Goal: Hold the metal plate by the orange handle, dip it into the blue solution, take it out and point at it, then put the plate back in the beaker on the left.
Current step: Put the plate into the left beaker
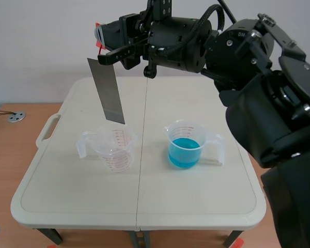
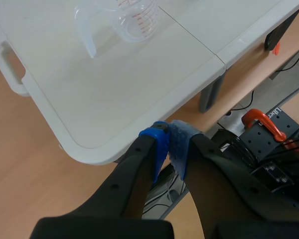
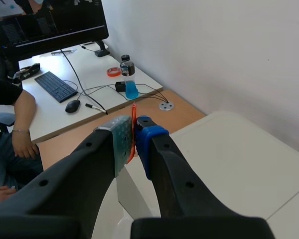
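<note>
The grey metal plate [image 1: 107, 90] hangs tilted in the air, its lower edge just above the empty clear beaker [image 1: 113, 147] on the left. My right gripper [image 1: 101, 51], on the arm stretching across the top of the scene, is shut on the plate's orange handle [image 3: 133, 132]. In the right wrist view the plate [image 3: 132, 196] drops away below the pads. The beaker with blue solution [image 1: 185, 150] stands to the right of the table's middle seam. My left gripper [image 2: 168, 144] is shut on nothing, low beyond the table's near corner, and the empty beaker [image 2: 134, 20] lies far ahead of it.
The white folding table [image 1: 144, 206] has a carry handle [image 1: 46, 132] on its left edge. Behind my right gripper stands a desk with a keyboard [image 3: 55, 85], and a person's arm [image 3: 20, 114] rests beside it. An orange clamp [image 2: 261, 122] sits beyond the table's near edge.
</note>
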Controlling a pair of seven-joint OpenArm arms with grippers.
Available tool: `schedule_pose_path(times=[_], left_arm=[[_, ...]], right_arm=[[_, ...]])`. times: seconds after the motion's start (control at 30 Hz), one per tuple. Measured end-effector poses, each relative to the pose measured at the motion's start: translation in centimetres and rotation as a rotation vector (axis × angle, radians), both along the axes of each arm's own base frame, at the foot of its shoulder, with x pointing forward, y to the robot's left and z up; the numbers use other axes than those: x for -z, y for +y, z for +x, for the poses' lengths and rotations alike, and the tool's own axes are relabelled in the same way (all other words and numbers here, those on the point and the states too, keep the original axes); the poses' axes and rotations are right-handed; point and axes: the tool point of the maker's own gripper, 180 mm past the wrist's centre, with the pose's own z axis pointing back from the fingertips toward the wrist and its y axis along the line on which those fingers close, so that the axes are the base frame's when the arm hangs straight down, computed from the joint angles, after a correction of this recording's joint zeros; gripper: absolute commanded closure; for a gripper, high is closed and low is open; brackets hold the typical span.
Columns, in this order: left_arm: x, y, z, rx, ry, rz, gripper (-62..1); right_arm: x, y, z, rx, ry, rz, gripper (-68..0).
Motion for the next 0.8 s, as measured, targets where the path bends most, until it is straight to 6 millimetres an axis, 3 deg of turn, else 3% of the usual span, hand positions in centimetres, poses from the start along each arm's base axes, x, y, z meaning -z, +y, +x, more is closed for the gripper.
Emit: schedule_pose_path(times=[0.2,0.5,0.8], left_arm=[[0.0,0.0,0.0,0.000,0.000,0.000,-1.6],[0.0,0.0,0.0,0.000,0.000,0.000,-1.6],[0.0,0.0,0.1,0.001,-0.002,-0.001,-1.6]], right_arm=[[0.3,0.4,0.7,-0.007,0.008,0.007,-1.3],[2.5,1.3,0.4,-0.029,0.041,-0.037,-1.3],[2.3,1.3,0.4,-0.032,0.035,-0.028,-1.3]])
